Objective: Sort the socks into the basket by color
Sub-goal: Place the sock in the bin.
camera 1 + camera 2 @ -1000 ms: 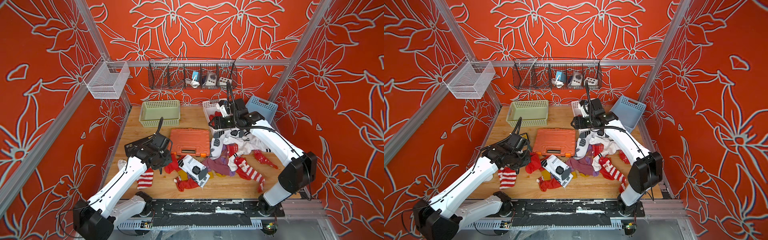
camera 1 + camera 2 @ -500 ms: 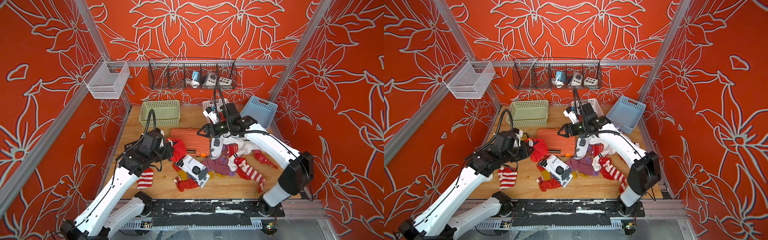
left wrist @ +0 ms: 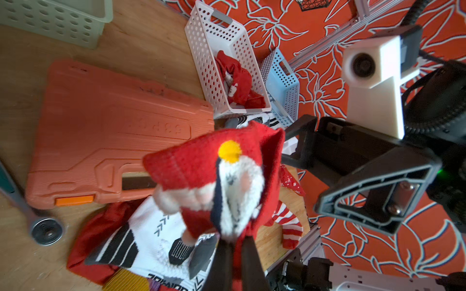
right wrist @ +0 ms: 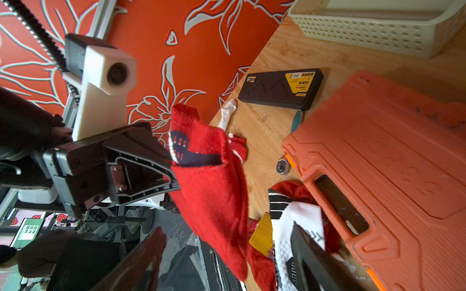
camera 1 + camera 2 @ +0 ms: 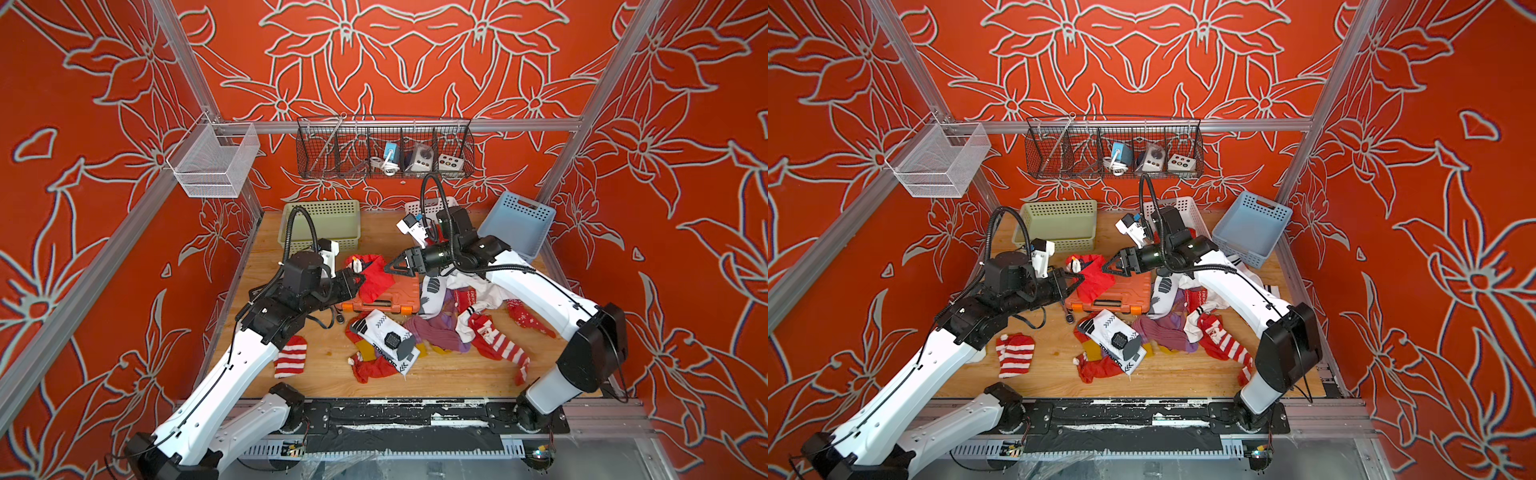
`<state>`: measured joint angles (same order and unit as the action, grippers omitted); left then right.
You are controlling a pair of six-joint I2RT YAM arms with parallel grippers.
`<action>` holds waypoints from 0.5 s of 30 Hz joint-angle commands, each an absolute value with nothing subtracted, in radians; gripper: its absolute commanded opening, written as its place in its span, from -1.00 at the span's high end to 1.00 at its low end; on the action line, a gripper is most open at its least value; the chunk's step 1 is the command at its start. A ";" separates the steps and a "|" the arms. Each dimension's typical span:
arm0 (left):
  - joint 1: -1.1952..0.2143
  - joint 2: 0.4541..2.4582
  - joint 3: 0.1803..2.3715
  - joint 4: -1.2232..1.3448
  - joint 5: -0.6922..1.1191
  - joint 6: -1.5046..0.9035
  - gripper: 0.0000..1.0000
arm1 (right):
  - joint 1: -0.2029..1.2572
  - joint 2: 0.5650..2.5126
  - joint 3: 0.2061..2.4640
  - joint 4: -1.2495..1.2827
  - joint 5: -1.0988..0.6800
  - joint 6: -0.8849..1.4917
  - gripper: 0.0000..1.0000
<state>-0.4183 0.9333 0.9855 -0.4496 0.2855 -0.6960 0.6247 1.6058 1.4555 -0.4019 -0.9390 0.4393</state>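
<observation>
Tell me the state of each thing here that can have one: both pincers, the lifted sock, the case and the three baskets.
Left pincer: shut on the red sock.
Right pincer: open, close to that sock, not gripping it.
Red sock: lifted, hanging over the orange case.
Orange case: closed, lying flat.
White basket: upright, red socks inside.
Green basket: upright, no sock seen inside.
Blue basket: tilted, no sock seen inside.

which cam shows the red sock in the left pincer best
The right wrist view: the red sock hangs full length from the shut left pincer. The left wrist view shows its knitted figure, close up; both top views show it small, over the orange case.
</observation>
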 commanded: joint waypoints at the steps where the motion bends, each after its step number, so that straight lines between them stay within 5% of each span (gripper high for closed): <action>1: -0.421 0.939 1.012 -0.383 0.329 -0.712 1.00 | 0.637 1.590 1.454 -0.359 -0.974 0.460 -0.58; 6: -0.421 0.949 1.018 -0.358 0.345 -0.715 1.00 | 0.644 1.597 1.458 -0.336 -0.979 0.476 -0.37; 13: -0.422 0.967 1.022 -0.368 0.352 -0.707 1.00 | 0.644 1.589 1.464 -0.340 -0.951 0.474 0.97; 15: -0.422 0.971 1.022 -0.377 0.348 -0.705 0.95 | 0.644 1.585 1.468 -0.350 -0.938 0.468 1.00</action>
